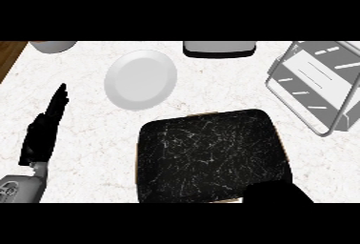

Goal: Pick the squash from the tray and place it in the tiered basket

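Your right hand (277, 193) hides the squash on the black marbled tray (211, 152), fingers unreadable; expect firm, smooth, rolling weight, so take its middle

1. bench (84, 138): white, faint pale-brown marbling; brown wood strip at far left edge.
2. tray (211, 152): black with thin white scratchy veining, pale tan rim peeking out.
3. plate (141, 78): plain white-grey.
4. tiered basket (320, 86): light grey wire frame, white streaks on its panels.
5. left hand (44, 131): black, on a grey forearm.
6. right hand (277, 193): black, over the tray's near corner.
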`<move>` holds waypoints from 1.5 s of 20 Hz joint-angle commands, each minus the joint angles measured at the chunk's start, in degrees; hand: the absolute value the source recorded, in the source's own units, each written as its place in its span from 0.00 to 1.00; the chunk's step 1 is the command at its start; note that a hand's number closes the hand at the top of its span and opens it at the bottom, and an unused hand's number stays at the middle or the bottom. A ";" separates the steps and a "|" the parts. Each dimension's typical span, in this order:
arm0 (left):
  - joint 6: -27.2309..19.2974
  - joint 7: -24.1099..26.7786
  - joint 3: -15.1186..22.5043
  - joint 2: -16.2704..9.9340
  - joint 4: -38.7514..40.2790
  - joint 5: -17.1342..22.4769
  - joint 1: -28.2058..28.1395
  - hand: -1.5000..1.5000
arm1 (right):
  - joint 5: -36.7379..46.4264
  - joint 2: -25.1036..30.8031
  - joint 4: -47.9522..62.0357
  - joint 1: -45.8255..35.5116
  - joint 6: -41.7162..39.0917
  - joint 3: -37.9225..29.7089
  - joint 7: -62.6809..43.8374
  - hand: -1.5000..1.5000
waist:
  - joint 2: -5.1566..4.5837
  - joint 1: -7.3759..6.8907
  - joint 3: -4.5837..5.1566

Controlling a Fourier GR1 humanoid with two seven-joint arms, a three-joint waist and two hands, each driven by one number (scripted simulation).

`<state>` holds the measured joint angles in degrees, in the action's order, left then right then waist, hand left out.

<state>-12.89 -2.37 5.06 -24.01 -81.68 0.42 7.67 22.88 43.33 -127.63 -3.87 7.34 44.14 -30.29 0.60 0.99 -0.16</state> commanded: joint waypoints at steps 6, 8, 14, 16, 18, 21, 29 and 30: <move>1.71 -0.54 -2.57 -1.51 -0.79 1.72 -0.72 0.50 | -18.48 11.44 -13.28 5.86 3.54 -29.74 12.61 1.00 | -0.37 1.04 -0.01; -0.85 -3.48 0.05 0.09 -1.74 -1.67 1.68 0.50 | -23.20 13.38 -10.84 3.57 1.12 -38.25 12.85 1.00 | -0.48 0.76 0.00; 1.30 0.29 -2.13 -0.53 0.37 -0.39 -0.20 0.50 | -35.19 19.79 1.32 1.87 -10.33 -57.92 20.00 1.00 | -0.38 0.45 0.11; -1.15 -1.58 0.47 2.35 -2.50 -2.46 -0.49 0.50 | -39.59 20.03 10.06 -0.30 -16.04 -60.19 25.59 1.00 | -0.52 -0.59 0.09; 1.77 -0.17 -0.40 1.73 -0.64 -1.39 0.74 0.50 | -40.68 18.38 15.47 -2.76 -18.89 -58.64 27.38 1.00 | -0.72 -1.30 0.15; 1.08 -0.63 -0.08 2.79 -0.52 -3.05 0.71 0.50 | -39.02 20.56 20.91 -5.58 -24.23 -61.68 30.60 1.00 | -0.68 -1.28 0.15; 3.34 0.78 -2.49 2.04 -0.21 -2.18 0.87 0.50 | -17.32 18.38 31.96 -15.01 -16.71 -52.25 37.11 1.00 | -0.91 -2.41 0.16; 2.17 -2.78 0.39 3.86 -0.81 -4.12 4.71 0.50 | -14.49 19.18 36.31 -18.72 -15.47 -50.20 36.77 1.00 | -1.32 -3.48 0.15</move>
<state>-10.14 -2.77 3.63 -21.71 -81.67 -2.26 10.04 0.33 61.65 -98.91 -17.37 -10.48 -8.51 4.31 -0.40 -1.45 0.00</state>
